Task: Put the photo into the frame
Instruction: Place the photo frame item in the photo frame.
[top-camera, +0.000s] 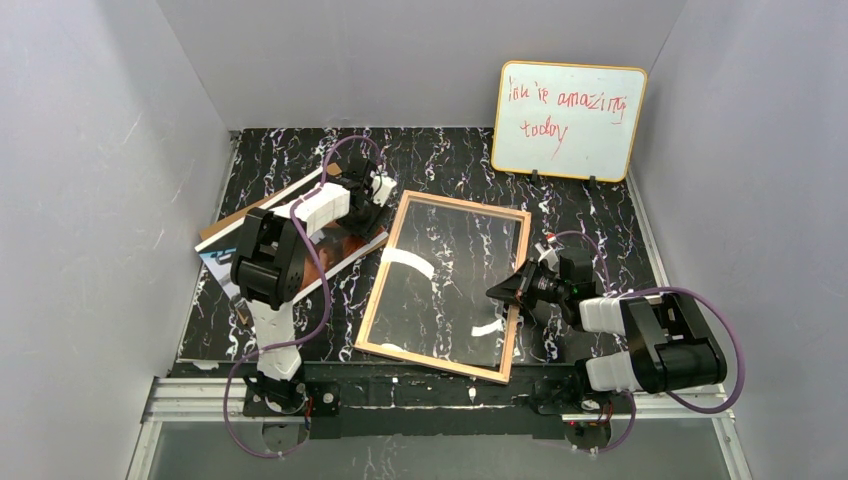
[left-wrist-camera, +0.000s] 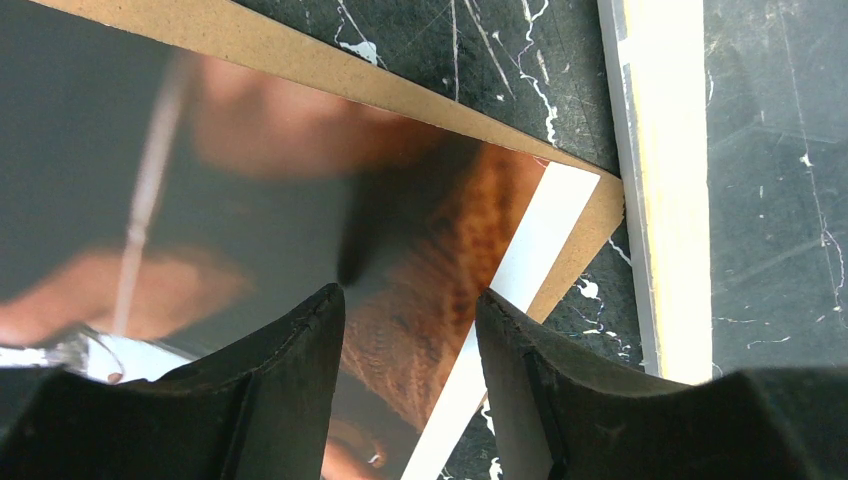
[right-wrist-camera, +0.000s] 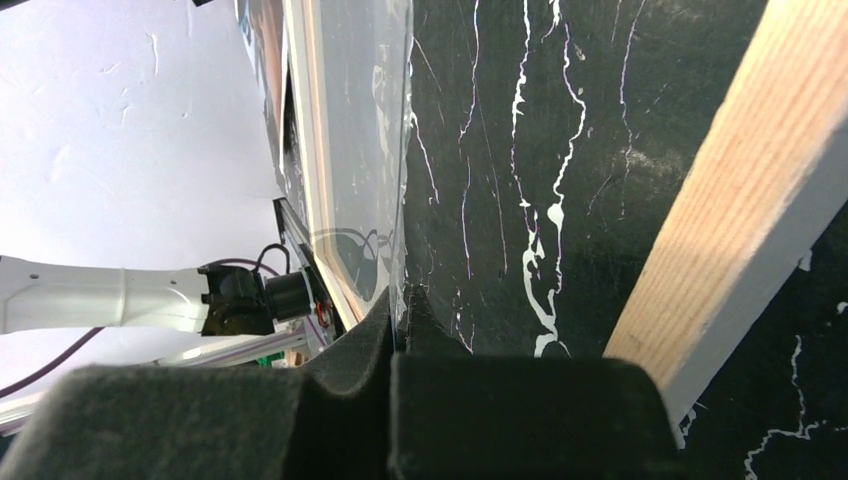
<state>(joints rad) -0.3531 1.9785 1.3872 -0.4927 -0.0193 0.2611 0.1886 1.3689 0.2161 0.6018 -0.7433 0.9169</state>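
left gripper (left-wrist-camera: 410, 305) fingers spread over the photo (left-wrist-camera: 250, 200) corner, contact not discernible; photo lying on brown backing board (left-wrist-camera: 300, 60), just beside the frame (left-wrist-camera: 670, 180); right gripper (right-wrist-camera: 403, 300) fingers pressed together on the clear pane (right-wrist-camera: 350, 120) edge; frame tan side up on marbled table (top-camera: 460, 165)

Your desk (top-camera: 470, 160) is black with white marble veining, boxed by plain pale grey walls (top-camera: 100, 150) along its left, far and right edges. An orange-rimmed whiteboard (top-camera: 568, 120) with red writing stands at the far right corner; a silver rail (top-camera: 190, 398) lines the near edge.
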